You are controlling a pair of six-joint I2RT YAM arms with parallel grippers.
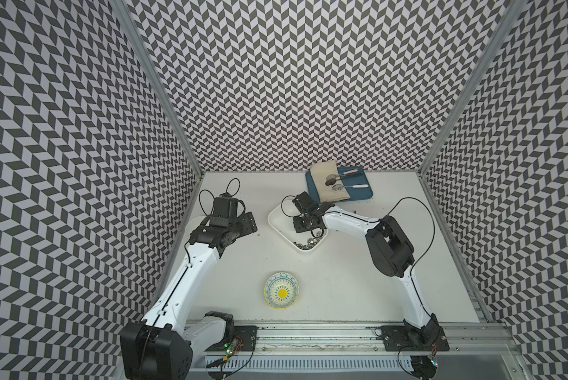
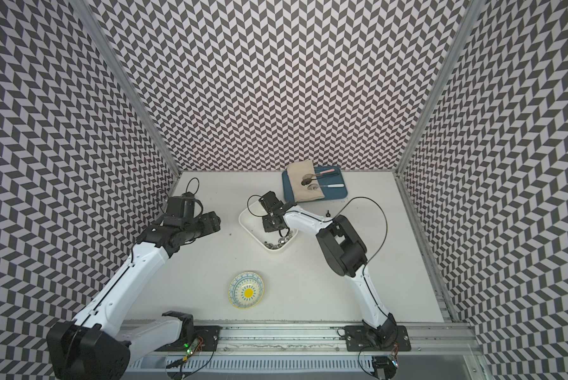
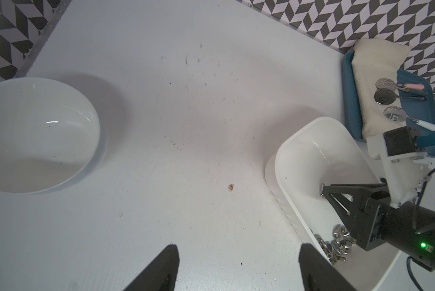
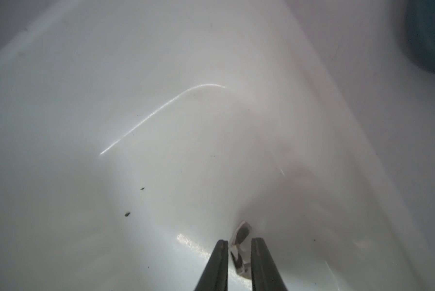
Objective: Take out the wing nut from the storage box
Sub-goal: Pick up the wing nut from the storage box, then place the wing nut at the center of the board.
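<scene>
Wing nut [image 4: 241, 233] stands between the two fingers of the right tool [image 4: 239, 240]. It is down inside the storage box [image 1: 280, 224], close to the white floor, though whether it rests on that floor cannot be told. The fingers are set narrowly, barely wider than the nut. The right wrist view does not show whether they pinch the nut or merely straddle it.

In the left wrist view the right tool reaches into the middle of the box. It is apart from the pile of nuts [image 3: 333, 243], which is heaped in the corner nearest the robot.

The left tool [image 3: 237, 245] hangs above the bare table [image 3: 186, 126], between the round white bowl [image 3: 40, 136] and the box. Its fingers are wide apart with nothing between them.

Behind the box, against the back wall, a blue tray [image 3: 349, 95] carries a folded cloth [image 3: 372, 63] and three spoons [image 3: 384, 97]. A patterned bowl [image 1: 281, 290] sits near the front edge of the table, well apart from the box.
</scene>
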